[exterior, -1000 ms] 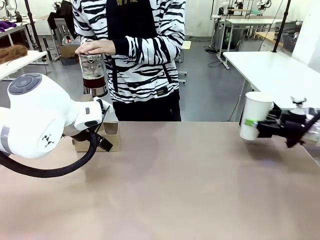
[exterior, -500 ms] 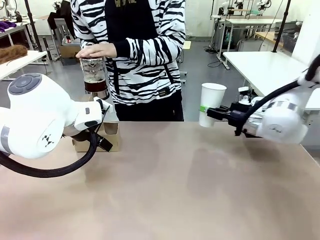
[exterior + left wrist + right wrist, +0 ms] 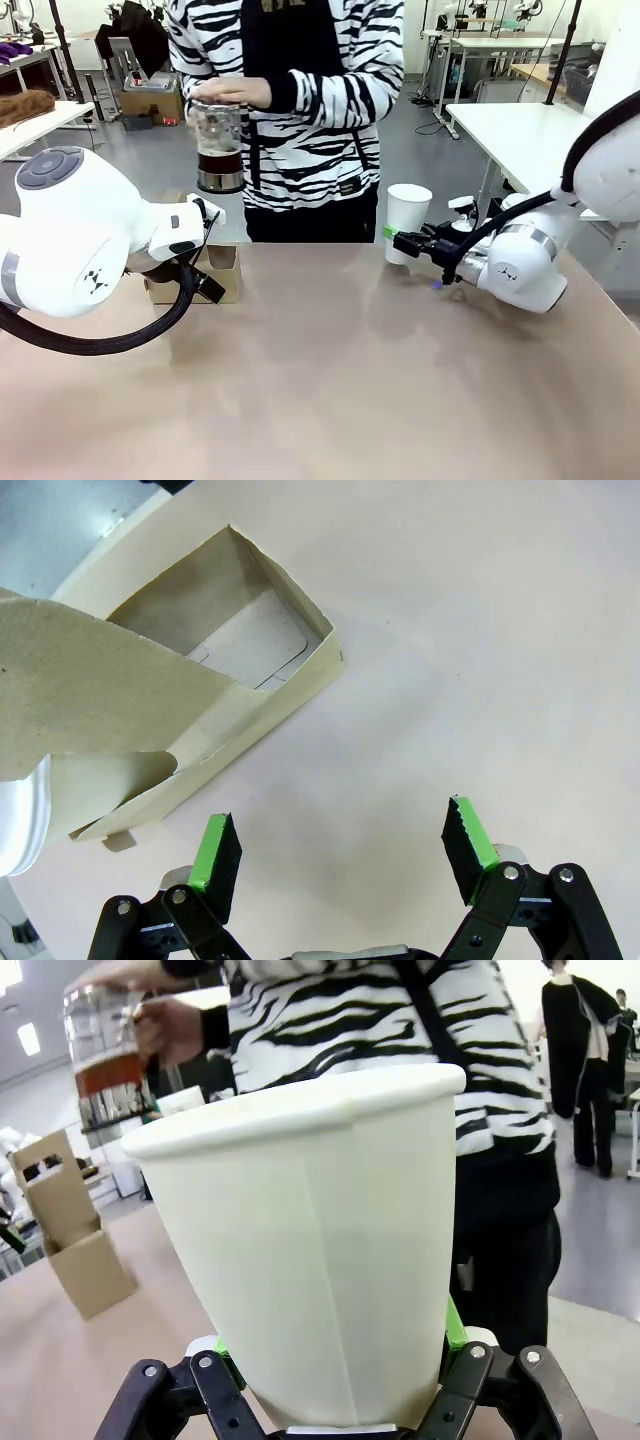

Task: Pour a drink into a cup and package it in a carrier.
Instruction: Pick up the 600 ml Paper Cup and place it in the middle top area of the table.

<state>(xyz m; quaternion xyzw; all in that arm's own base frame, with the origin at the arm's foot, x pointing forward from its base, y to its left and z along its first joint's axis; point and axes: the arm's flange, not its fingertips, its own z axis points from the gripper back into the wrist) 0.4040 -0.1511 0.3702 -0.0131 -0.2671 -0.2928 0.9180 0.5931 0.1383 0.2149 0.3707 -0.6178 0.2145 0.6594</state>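
far across the table [image 3: 330, 400], right gripper [image 3: 396, 238] clasps the cup [image 3: 408, 208] upright — left gripper [image 3: 340, 845] gapes.

Left arm [image 3: 70, 235]: showing bulbous white shells, a grey round cap, a small black mark, and a thick black cable [image 3: 100, 345] looping beneath. Right arm [image 3: 520, 265]: wearing the same white casing, a grey band ringing it. Left gripper [image 3: 340, 855]: black linkages carrying silver pivot screws, green pads [image 3: 215, 855] tipping both fingers. Person [image 3: 320, 100]: wearing a black-and-white zebra-striped long-sleeved top, a black panel running down the front, and dark trousers.
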